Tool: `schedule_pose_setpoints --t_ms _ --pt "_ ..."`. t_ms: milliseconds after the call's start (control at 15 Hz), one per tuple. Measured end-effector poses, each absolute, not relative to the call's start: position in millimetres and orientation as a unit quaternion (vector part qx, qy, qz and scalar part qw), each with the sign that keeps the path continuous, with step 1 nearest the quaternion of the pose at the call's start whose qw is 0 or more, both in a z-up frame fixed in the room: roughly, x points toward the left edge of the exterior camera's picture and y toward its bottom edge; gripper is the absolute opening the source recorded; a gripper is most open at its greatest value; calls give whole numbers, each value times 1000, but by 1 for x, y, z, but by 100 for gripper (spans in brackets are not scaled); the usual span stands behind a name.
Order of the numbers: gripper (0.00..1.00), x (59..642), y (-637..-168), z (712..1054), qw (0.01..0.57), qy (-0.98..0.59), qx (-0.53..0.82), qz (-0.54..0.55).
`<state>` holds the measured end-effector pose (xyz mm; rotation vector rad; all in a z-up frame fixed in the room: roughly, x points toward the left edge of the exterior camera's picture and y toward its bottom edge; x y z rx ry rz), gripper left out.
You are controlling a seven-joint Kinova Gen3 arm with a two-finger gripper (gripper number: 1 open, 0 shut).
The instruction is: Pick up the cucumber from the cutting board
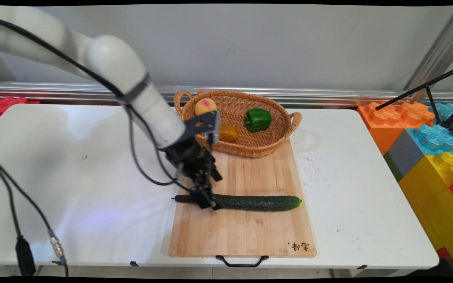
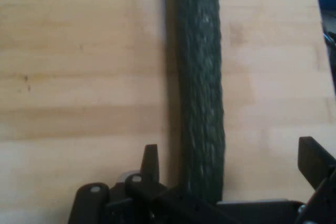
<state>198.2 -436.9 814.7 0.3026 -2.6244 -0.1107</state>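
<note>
A long dark green cucumber (image 1: 258, 203) lies crosswise on the wooden cutting board (image 1: 250, 232). My gripper (image 1: 207, 201) is down at the cucumber's left part, close to the board. In the hand view the cucumber (image 2: 202, 77) runs up between the fingers of the gripper (image 2: 231, 150). The left finger (image 2: 150, 160) stands just beside the cucumber, while the right finger (image 2: 315, 161) is well apart from it. The gripper is open and straddles the cucumber without clamping it.
A wicker basket (image 1: 285, 133) behind the board holds a green pepper (image 1: 257, 119), a yellow-pink fruit (image 1: 205, 106) and an orange-yellow item (image 1: 229, 133). Big coloured blocks (image 1: 427, 149) stand off the table's right. Black cables (image 1: 22, 204) hang at the left.
</note>
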Motion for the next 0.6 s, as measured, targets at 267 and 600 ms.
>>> schedule_pose_setpoints --t_ms 267,600 --pt "100 162 -453 791 247 -962 103 -46" --pt "100 135 -468 770 245 -963 94 -59"
